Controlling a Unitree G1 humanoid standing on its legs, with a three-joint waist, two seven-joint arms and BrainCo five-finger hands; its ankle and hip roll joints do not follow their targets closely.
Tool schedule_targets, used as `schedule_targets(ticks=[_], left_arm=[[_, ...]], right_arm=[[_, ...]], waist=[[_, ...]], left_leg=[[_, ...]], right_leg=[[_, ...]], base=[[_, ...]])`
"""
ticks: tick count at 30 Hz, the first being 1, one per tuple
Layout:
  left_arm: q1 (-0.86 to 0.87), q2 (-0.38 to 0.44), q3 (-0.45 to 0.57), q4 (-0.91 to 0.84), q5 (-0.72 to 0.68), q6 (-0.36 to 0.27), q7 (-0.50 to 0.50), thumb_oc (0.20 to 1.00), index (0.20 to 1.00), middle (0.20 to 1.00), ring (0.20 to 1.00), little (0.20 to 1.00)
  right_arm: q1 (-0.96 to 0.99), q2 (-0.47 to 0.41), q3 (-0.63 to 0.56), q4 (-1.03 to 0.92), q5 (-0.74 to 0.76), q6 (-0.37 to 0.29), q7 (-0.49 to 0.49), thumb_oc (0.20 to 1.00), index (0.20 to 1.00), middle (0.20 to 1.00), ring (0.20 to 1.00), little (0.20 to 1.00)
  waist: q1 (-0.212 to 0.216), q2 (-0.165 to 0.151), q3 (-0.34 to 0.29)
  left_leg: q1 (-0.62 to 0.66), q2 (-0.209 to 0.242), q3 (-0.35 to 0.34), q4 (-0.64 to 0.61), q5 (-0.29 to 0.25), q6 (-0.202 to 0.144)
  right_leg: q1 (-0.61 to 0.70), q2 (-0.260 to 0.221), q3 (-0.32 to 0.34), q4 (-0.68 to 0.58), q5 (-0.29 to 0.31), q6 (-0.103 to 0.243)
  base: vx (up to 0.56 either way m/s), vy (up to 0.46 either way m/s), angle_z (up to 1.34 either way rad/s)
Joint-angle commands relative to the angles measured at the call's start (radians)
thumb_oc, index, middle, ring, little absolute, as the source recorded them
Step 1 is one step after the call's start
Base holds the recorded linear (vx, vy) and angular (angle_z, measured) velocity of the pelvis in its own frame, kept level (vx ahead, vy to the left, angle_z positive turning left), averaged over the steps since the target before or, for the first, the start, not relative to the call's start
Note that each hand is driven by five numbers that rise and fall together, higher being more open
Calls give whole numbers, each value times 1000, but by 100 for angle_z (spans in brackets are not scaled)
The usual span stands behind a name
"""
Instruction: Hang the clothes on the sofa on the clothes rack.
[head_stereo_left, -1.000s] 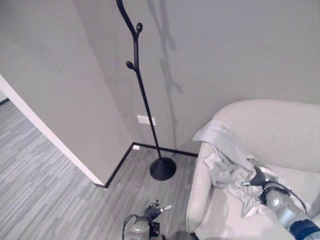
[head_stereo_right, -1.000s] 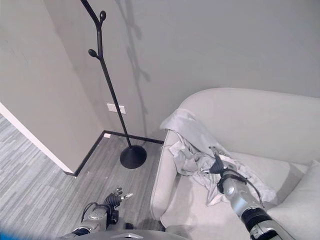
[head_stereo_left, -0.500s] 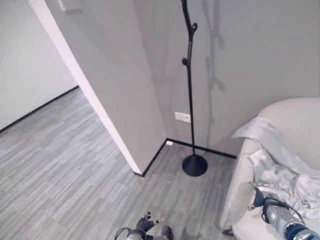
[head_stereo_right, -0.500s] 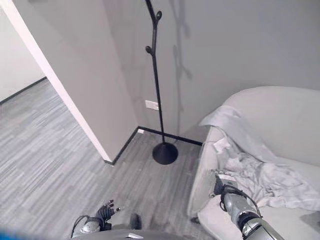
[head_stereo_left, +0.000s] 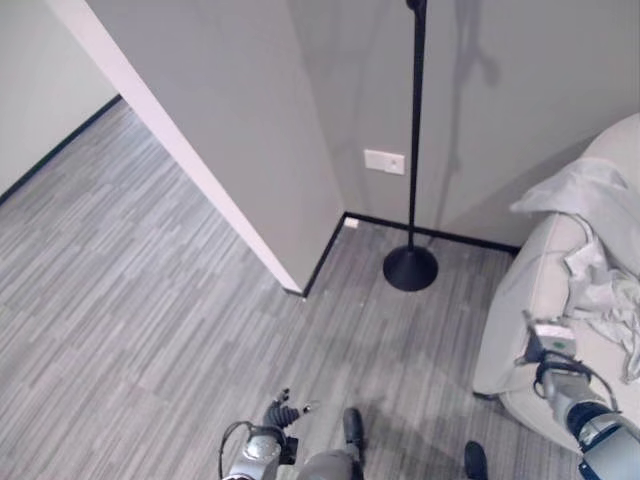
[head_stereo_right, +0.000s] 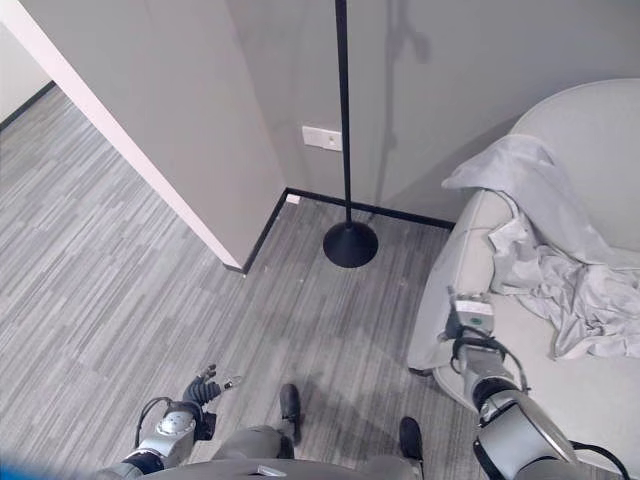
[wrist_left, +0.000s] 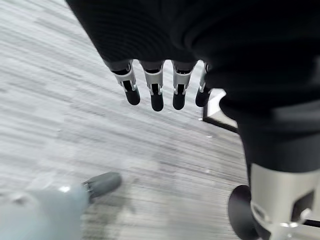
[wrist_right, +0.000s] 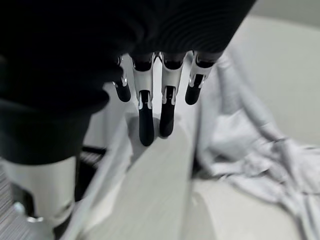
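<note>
A crumpled light grey garment (head_stereo_right: 545, 262) lies over the arm and seat of the pale sofa (head_stereo_right: 610, 385) at the right. The black clothes rack stands on the floor beside it, with its thin pole (head_stereo_right: 344, 110) rising from a round base (head_stereo_right: 350, 244). My right hand (head_stereo_right: 468, 322) hovers at the sofa's near arm, short of the garment (wrist_right: 252, 150); its fingers (wrist_right: 167, 107) are straight and hold nothing. My left hand (head_stereo_right: 203, 386) hangs low over the floor, fingers (wrist_left: 156, 92) relaxed and empty.
A grey wall corner (head_stereo_right: 235, 262) juts out left of the rack, with a white socket plate (head_stereo_right: 322, 137) on the wall behind the pole. Grey plank flooring (head_stereo_right: 120, 290) spreads out to the left and in front.
The camera has swung left and down, so the rack's top is out of frame. My right hand has come off the garment and drawn back to the sofa's arm.
</note>
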Motion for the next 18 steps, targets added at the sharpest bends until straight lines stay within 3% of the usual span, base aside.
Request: schedule_targets(ticks=[1, 8, 12, 14, 18], left_arm=[[-50, -8, 52, 63, 33, -22, 39, 1000, 1000, 1000, 1000, 1000], [-16, -19, 128, 121, 45, 22, 25, 1000, 1000, 1000, 1000, 1000], [-19, -15, 125, 163, 172, 63, 15, 1000, 1000, 1000, 1000, 1000], [-24, -6, 120, 166, 221, 67, 2, 1000, 1000, 1000, 1000, 1000], [-37, 10, 111, 149, 245, 64, -4, 1000, 1000, 1000, 1000, 1000]], right_arm=[[-32, -94, -53, -115, 28, 56, -109, 1000, 1000, 1000, 1000, 1000], [171, -130, -229, -369, -31, 76, -111, 1000, 1000, 1000, 1000, 1000], [268, -124, -300, -470, -52, 76, -101, 1000, 1000, 1000, 1000, 1000], [275, -102, -288, -508, -50, 57, -80, 1000, 1000, 1000, 1000, 1000], [285, -88, -261, -518, -56, 42, -51, 1000, 1000, 1000, 1000, 1000]], waist=[[-14, -37, 30], [-60, -63, 12], [-101, -69, -15], [-120, -62, 2], [-129, -52, 15]], left_leg=[[-150, 70, -88, 139, -22, -59], [-110, 50, -102, 192, -104, -32], [6, 1, -84, 137, -128, -1], [98, -21, -43, 65, -138, 28], [185, -23, 3, 10, -149, 34]], right_leg=[[85, 23, -44, -13, 47, -71], [136, -17, -46, 9, 52, -57], [119, -59, -8, 120, 169, -48], [64, -62, 20, 248, 265, -74], [43, -60, -44, 287, 242, -79]], base=[[68, -2, -2], [110, 89, 5], [147, 211, 1], [107, 257, -16], [108, 158, -75]])
